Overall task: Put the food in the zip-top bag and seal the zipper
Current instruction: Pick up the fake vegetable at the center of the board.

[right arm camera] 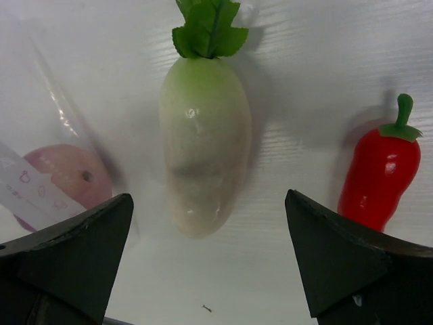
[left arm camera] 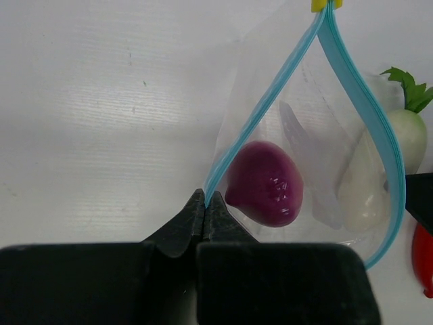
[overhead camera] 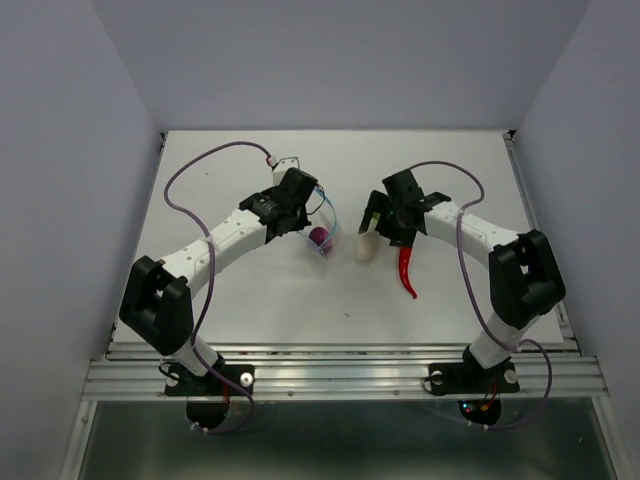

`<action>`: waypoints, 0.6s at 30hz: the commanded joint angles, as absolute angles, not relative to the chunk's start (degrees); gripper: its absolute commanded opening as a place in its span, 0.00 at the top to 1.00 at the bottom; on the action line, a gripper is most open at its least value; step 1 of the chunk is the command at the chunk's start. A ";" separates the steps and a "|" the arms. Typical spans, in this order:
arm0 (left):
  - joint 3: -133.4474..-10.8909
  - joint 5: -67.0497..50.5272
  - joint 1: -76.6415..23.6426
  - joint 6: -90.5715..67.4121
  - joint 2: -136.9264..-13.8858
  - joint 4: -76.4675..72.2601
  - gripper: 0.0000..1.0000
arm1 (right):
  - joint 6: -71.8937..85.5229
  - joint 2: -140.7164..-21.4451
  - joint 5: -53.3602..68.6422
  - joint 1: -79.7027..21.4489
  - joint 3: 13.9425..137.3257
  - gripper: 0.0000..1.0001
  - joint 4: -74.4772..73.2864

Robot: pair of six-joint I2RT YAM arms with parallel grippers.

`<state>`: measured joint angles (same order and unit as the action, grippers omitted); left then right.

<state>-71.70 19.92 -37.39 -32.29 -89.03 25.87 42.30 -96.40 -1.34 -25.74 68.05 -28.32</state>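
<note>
My left gripper (overhead camera: pixel 305 205) (left arm camera: pixel 205 198) is shut on the blue zipper (left arm camera: pixel 284 81) edge of the clear zip-top bag (overhead camera: pixel 326 225) (left arm camera: pixel 318 156), whose mouth gapes open. The purple onion (overhead camera: pixel 319 238) (left arm camera: pixel 264 184) (right arm camera: pixel 64 177) lies inside the bag. The white radish (overhead camera: pixel 364 250) (left arm camera: pixel 414 135) (right arm camera: pixel 203 149) with green leaves lies on the table just right of the bag. The red chili pepper (overhead camera: pixel 405 272) (left arm camera: pixel 423 261) (right arm camera: pixel 379 177) lies right of the radish. My right gripper (overhead camera: pixel 378 232) (right arm camera: pixel 208 198) hovers open over the radish, a finger on either side, not touching it.
A yellow slider (left arm camera: pixel 325 5) sits at the far end of the zipper. Purple cables (overhead camera: pixel 190 170) loop over both arms. The white table (overhead camera: pixel 250 300) is walled on the left, back and right, with a metal rail (overhead camera: pixel 340 375) along its near edge.
</note>
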 commanded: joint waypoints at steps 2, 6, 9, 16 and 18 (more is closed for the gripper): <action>-72.42 20.04 -37.09 -31.03 -88.07 24.43 1.00 | 44.74 -99.39 -6.59 -27.50 70.22 0.02 -28.30; -72.86 19.60 -37.09 -30.85 -88.42 24.35 1.00 | 44.47 -102.64 -7.29 -28.65 70.92 0.05 -28.13; -73.21 19.16 -37.18 -30.76 -88.77 24.26 1.00 | 44.03 -104.33 -8.08 -29.18 71.98 0.11 -28.04; -73.83 18.37 -37.18 -30.76 -88.59 24.26 1.00 | 40.96 -105.12 -8.96 -29.18 72.42 0.49 -24.79; -73.92 18.11 -37.09 -30.67 -88.59 24.17 1.00 | 39.12 -104.50 -8.97 -29.18 72.95 0.55 -24.87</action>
<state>-71.70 18.35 -37.36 -31.73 -89.12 25.15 42.06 -105.60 -6.94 -28.91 69.93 -27.66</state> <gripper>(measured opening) 0.041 0.558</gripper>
